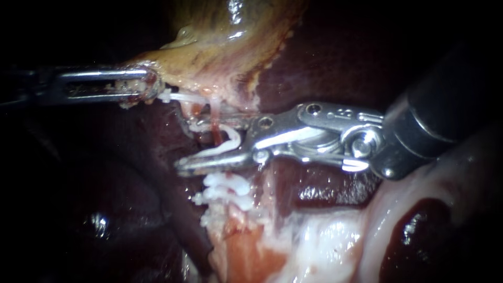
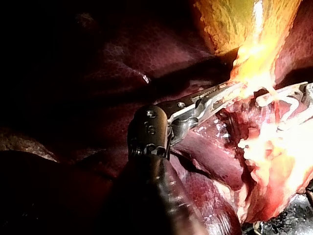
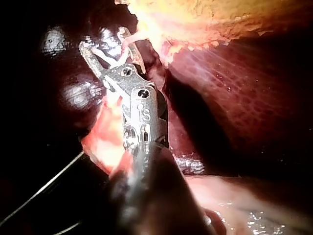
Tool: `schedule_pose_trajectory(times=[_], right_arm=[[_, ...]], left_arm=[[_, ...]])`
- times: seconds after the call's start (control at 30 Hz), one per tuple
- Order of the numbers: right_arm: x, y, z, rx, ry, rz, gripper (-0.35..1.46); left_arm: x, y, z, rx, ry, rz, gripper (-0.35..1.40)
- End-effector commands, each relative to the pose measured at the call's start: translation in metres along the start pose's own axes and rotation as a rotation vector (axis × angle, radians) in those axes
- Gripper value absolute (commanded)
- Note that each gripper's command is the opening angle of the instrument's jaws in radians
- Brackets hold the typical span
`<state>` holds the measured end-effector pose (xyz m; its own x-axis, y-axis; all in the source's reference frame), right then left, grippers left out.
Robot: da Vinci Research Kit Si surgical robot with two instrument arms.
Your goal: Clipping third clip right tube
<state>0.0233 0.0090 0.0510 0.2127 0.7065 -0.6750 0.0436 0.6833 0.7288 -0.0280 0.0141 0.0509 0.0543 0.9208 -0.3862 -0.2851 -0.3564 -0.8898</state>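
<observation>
My right instrument (image 1: 187,145) comes in from the right. Its jaws stand apart, carrying an open white clip (image 1: 226,142), and straddle a thin reddish tube (image 1: 215,127) that runs down from the gallbladder (image 1: 220,47). Below the lower jaw, white clips (image 1: 228,188) sit on the pale stump. My left instrument (image 1: 144,84) is shut on the gallbladder's lower edge and holds it to the left. In the right wrist view the white clip (image 3: 108,55) shows between the jaws of the right instrument (image 3: 105,45). In the left wrist view the left instrument (image 2: 229,92) grips yellow tissue.
Dark liver (image 1: 335,57) lies behind and around the tube. Pale white and pink tissue (image 1: 325,236) spreads at the lower right. A closed white clip (image 1: 181,97) lies just beside the left jaws.
</observation>
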Motion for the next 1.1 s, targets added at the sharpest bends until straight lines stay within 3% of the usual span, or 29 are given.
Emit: schedule_pose_trajectory(times=[0.03,0.23,0.5,0.83,0.93,1.1], right_arm=[[0.0003,-0.0002,0.0,0.007,0.006,0.011,0.49],[0.0005,-0.0004,0.0,0.066,-0.004,0.051,0.48],[0.0007,-0.0005,-0.0002,0.076,-0.008,0.128,0.4],[0.0014,-0.0008,-0.0008,0.073,-0.013,0.245,-0.09],[0.0014,-0.0009,-0.0009,0.073,-0.015,0.274,-0.32],[0.0017,-0.0009,-0.001,0.051,-0.034,0.281,-0.35]], left_arm=[[0.0,0.0,0.0,0.0,0.0,0.0,-0.35],[0.0,0.0,0.0,0.0,0.0,0.0,-0.35],[0.0,0.0,0.0,0.0,0.0,0.0,-0.35],[0.0,0.0,0.0,0.0,0.0,0.0,-0.35],[0.0,0.0,0.0,0.0,0.0,0.0,-0.35],[0.0,0.0,0.0,0.0,0.0,0.0,-0.35]])
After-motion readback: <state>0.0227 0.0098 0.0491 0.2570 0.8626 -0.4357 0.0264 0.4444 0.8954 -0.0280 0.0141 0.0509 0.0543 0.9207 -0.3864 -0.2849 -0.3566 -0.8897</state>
